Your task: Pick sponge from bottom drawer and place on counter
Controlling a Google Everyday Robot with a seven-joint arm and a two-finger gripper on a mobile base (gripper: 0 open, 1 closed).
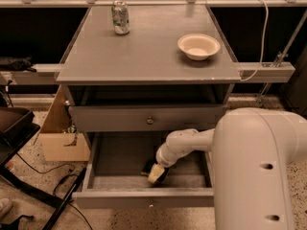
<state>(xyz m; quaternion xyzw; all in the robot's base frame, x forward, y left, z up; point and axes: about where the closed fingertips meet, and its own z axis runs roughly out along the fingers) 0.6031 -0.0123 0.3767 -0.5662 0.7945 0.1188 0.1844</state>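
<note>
- The hand (155,173) is down inside the open bottom drawer (144,198), low in the frame just left of centre, with its pale tip pointing at the drawer floor. I cannot tell whether it is open or closed.
- The sponge (147,167) appears to be the small dark shape right at the tip, on the drawer floor near the front. Whether the hand touches it cannot be made out.
- A sponge like this should be light, soft and springy. It will likely squash under a hard squeeze, so a moderate pinch across its short sides looks best.
- The white arm (184,143) reaches in from the right, passing under the upper drawer (146,119), which is partly open. Its front hangs over the back of the opening, so the lift probably has to come forward before it rises.
- The bench (144,56) above has a wide bare middle. A can (120,17) stands at its upper left and a bowl (198,46) at its upper right, well apart.
- A cardboard box (60,145) sits on the floor left of the cabinet, out of the way.
</note>
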